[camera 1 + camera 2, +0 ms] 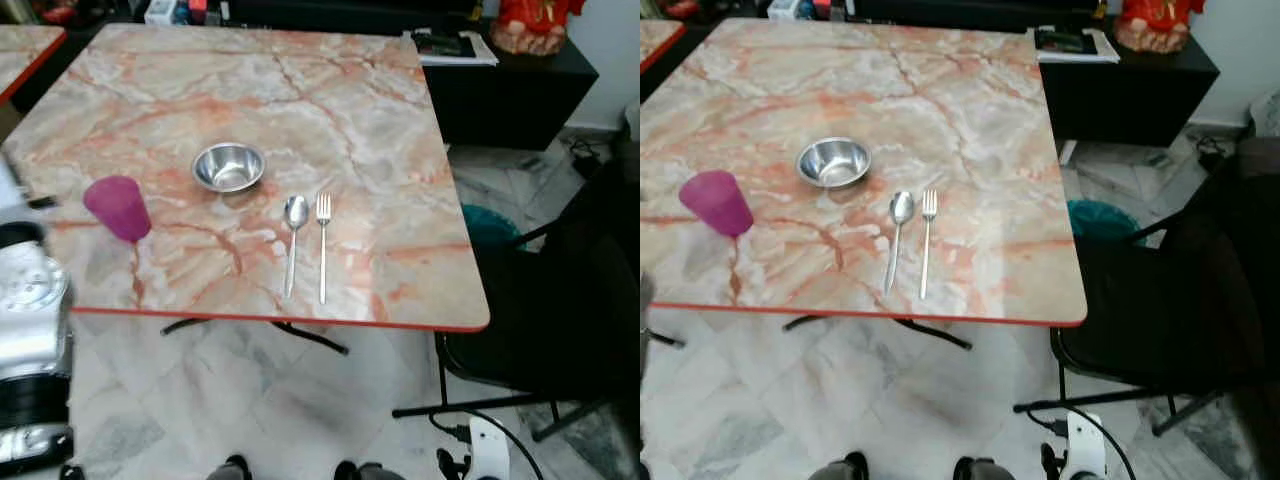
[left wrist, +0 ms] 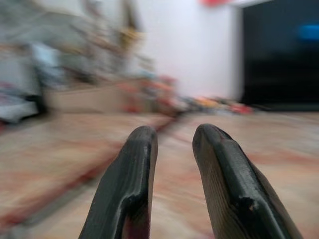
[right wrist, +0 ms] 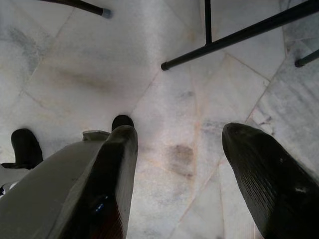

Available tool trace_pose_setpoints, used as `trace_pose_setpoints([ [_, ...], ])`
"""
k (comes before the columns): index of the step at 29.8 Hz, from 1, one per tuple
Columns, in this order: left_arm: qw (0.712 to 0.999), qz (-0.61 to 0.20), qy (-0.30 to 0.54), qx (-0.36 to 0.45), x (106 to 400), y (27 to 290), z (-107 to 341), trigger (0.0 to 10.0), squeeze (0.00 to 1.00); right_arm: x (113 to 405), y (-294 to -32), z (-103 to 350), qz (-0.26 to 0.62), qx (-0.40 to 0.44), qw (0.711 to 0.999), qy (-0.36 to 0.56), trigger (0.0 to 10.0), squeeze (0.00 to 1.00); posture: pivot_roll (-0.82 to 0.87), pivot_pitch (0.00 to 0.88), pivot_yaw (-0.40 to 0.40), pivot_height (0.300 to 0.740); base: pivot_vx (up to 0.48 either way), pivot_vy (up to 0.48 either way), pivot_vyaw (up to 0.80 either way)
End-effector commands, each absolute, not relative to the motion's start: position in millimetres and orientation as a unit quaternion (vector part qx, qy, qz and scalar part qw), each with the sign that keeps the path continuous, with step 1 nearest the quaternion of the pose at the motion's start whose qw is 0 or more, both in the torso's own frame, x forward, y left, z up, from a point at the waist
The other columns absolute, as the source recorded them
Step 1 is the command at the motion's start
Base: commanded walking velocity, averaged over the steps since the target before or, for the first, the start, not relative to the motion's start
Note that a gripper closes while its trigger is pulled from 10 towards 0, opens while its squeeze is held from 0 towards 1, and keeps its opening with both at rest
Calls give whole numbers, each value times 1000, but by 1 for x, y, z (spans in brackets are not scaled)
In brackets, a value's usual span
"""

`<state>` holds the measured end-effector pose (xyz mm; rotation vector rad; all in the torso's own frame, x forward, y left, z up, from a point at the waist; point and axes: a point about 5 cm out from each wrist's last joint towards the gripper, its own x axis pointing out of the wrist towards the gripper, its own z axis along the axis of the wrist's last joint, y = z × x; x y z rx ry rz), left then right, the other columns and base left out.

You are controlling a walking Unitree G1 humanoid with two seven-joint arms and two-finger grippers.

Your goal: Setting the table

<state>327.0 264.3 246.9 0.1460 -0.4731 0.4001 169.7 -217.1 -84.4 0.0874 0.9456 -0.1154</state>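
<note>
Black chair (image 1: 560,320) just beside table's right edge, thin metal legs on white marble floor (image 1: 250,410). Teal round object (image 1: 490,228) on floor between chair and table, partly hidden. Black cabinet (image 1: 510,95) beyond table's far right corner; red figurine (image 1: 530,25) and papers (image 1: 455,47) on top. Second marble-topped table (image 1: 25,50) at far left. Black cable (image 1: 520,440) on floor near chair legs.

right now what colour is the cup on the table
The cup is magenta pink, clearest in the right eye view, standing upright near the table's front left edge.
</note>
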Motion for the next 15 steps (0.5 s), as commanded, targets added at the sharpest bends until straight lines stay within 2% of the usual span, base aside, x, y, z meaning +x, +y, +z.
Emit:
trace_pose_setpoints([
  [1, 964, 136, -225, 50, 334, 243, 252, 10000, 0, 163, -219, -87, -64, 46, 883, 463, 10000, 0, -24, 186, -53, 740, 0, 0, 0],
  [4, 974, 78, -210, -25, 348, 216, 255, 10000, 0, 163, -219, -87, -65, 48, 883, 463, 10000, 0, -24, 188, -52, 740, 0, 0, 0],
  [6, 974, 71, -206, -59, 354, 208, 257, 10000, 0, 163, -218, -87, -65, 49, 883, 463, 10000, 0, -26, 188, -49, 740, 0, 0, 0],
  [15, 983, 33, -170, -58, 368, 184, 257, 10000, 0, 163, -217, -88, -69, 54, 884, 460, 10000, 0, -33, 192, -41, 740, 0, 0, 0],
])
